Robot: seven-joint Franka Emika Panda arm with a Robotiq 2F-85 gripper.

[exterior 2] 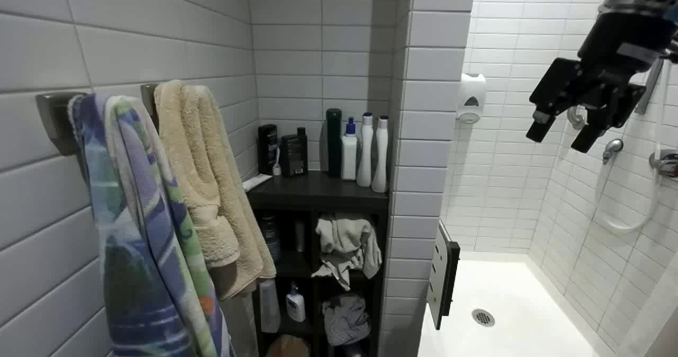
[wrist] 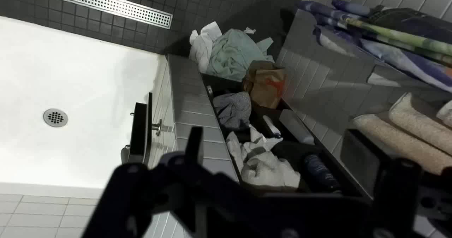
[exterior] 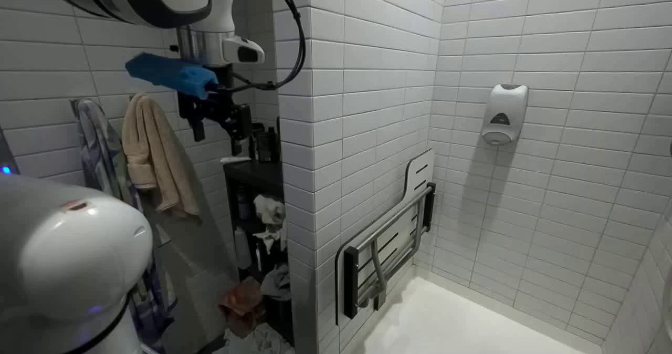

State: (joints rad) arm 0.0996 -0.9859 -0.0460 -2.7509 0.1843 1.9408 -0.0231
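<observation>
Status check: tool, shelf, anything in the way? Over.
Tool open, holding nothing. Shelf untouched, bottles standing on top. Tiled wall juts out beside shelf, possible obstruction.

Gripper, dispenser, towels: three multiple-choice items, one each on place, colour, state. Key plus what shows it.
1. Where is the white dispenser?
A. On the floor
B. On the tiled shower wall
C. On the shelf top

2. What colour is the plain towel beside the patterned towel?
A. Beige
B. Green
C. Black

3. How does the gripper stand?
A. Shut on a bottle
B. Shut and empty
C. Open, holding nothing

1 B: both exterior views show it mounted there.
2 A: both exterior views show it beige.
3 C: fingers apart, nothing between them.
</observation>
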